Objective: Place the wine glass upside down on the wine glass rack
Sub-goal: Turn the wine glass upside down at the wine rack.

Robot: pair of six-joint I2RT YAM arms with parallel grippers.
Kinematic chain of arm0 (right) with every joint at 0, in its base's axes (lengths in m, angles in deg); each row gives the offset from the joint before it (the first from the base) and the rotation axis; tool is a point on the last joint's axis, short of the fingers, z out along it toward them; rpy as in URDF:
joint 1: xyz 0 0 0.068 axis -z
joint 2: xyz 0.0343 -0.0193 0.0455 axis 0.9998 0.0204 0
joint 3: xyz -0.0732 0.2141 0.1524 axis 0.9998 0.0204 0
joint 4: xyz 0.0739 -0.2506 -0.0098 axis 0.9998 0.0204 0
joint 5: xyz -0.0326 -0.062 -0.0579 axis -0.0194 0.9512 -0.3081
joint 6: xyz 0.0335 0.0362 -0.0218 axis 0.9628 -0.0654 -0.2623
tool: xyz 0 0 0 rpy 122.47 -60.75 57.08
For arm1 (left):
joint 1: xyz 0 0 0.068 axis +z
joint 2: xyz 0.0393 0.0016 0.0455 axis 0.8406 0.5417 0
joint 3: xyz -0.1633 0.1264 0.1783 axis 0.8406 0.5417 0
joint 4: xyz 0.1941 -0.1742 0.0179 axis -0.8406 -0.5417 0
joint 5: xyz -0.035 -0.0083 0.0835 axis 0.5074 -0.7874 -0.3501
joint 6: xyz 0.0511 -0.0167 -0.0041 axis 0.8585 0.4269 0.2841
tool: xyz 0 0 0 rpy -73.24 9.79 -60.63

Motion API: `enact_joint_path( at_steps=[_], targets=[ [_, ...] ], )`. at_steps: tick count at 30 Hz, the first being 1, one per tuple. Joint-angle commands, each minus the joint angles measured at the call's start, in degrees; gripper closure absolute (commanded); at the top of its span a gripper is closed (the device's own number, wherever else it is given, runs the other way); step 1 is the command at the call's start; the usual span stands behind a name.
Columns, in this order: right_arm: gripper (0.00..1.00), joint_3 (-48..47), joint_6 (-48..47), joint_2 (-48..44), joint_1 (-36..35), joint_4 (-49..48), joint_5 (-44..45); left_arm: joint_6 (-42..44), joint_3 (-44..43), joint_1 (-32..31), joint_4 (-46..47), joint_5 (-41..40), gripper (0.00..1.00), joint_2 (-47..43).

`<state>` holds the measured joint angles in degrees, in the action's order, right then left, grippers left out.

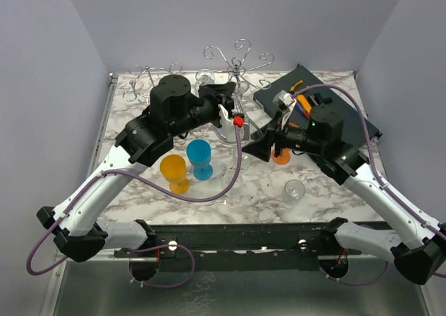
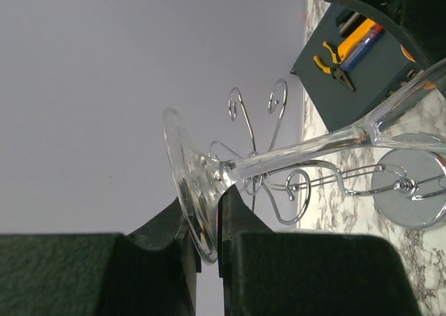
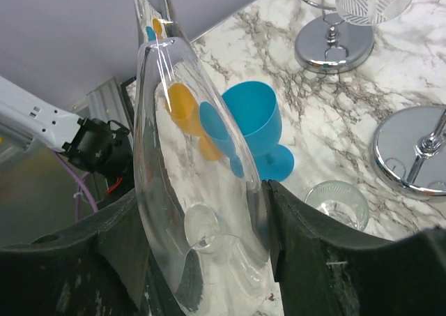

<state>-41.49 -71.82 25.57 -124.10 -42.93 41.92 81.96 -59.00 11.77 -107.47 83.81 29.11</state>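
wine glass (image 2: 300, 153) bowl: off right edge | rack (image 2: 411, 206) base: cropped

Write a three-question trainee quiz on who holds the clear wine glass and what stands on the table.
1. True or false: the left gripper pinches the clear wine glass by its foot.
2. Which part of that glass does the right gripper bracket? A) the stem B) the bowl C) the foot
3. Fill in: next to the yellow goblet stands a ___ goblet.
Key: 1 true; 2 B; 3 blue goblet.
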Motion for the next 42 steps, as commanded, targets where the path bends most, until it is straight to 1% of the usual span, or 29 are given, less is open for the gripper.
enact_joint_path(
  at_steps=[1, 2, 3, 4, 6, 8, 9, 12, 14, 17, 19, 24, 27, 33, 38, 42],
  targets=[
    [0.7, 4.48, 1.61, -2.31, 0.04, -8.98, 8.28, 0.92, 0.42, -0.43, 2.99, 0.11, 0.92, -2.11],
    [0.74, 5.24, 2.16, -2.48, 0.07, -10.56, 9.03, 0.64, 0.82, -0.53, 3.2, 0.14, 0.79, -2.28],
    [0.78, 6.05, 2.6, -2.44, 0.07, -12.3, 10.15, 0.33, 1.26, -0.67, 3.45, -0.15, 0.63, -2.34],
    [0.81, 6.48, 2.95, -2.31, 0.02, -13.39, 11.2, -0.18, 1.55, -0.86, 3.55, -0.63, 0.54, -2.33],
    [0.84, 7.27, 3.41, -1.53, 0.02, -16.66, 13.08, -1.9, 1.86, -1.22, 3.57, -1.96, 0.29, -2.33],
    [0.86, 8.08, 4.09, -0.3, 0.03, -18.88, 14.51, -3.88, 2.25, -1.31, 3.51, -2.96, 0.15, -2.58],
    [0.87, 8.49, 4.33, 0.4, 0.02, -19.81, 15.18, -5.0, 2.46, -1.33, 3.52, -3.32, 0.1, -2.87],
    [0.9, 9.65, 4.76, 2.59, 0.07, -23.25, 16.56, -7.41, 3.29, -1.36, 3.43, -4.38, 0.02, -3.68],
    [0.94, 9.63, 5.07, 4.5, 0.02, -24.83, 17.22, -7.88, 4.4, -1.27, 3.4, -5.63, 0.01, -4.57],
    [0.95, 10.09, 5.15, 6.7, 0.02, -27.91, 18.8, -10.05, 5.15, -1.39, 2.83, -8.36, 0.01, -5.75],
    [0.96, 10.9, 5.07, 7.73, 0.03, -30.6, 19.86, -14.01, 3.97, -1.33, 1.78, -10.67, 0.01, -5.98],
    [0.95, 11.27, 4.94, 11.21, 0.02, -34.98, 21.39, -25.61, -2.14, -1.31, -3.0, -15.96, 0.01, -4.37],
    [0.96, 11.27, 5.18, 13.5, 0.02, -37.13, 21.42, -30.45, -4.33, -1.31, -6.79, -16.3, 0.01, -4.05],
    [0.95, 11.89, 6.28, 16.95, 0.03, -41.81, 21.86, -36.62, -7.37, -1.3, -11.92, -16.92, 0.01, -3.29],
    [0.95, 10.92, 7.31, 20.61, -0.5, -44.39, 21.79, -45.59, -12.67, -1.32, -18.0, -17.53, 0.03, 1.04],
    [0.95, 9.17, 6.52, 23.27, -2.39, -44.99, 22.89, -48.68, -16.27, -1.32, -21.67, -18.42, 0.03, 3.92]
  ],
)
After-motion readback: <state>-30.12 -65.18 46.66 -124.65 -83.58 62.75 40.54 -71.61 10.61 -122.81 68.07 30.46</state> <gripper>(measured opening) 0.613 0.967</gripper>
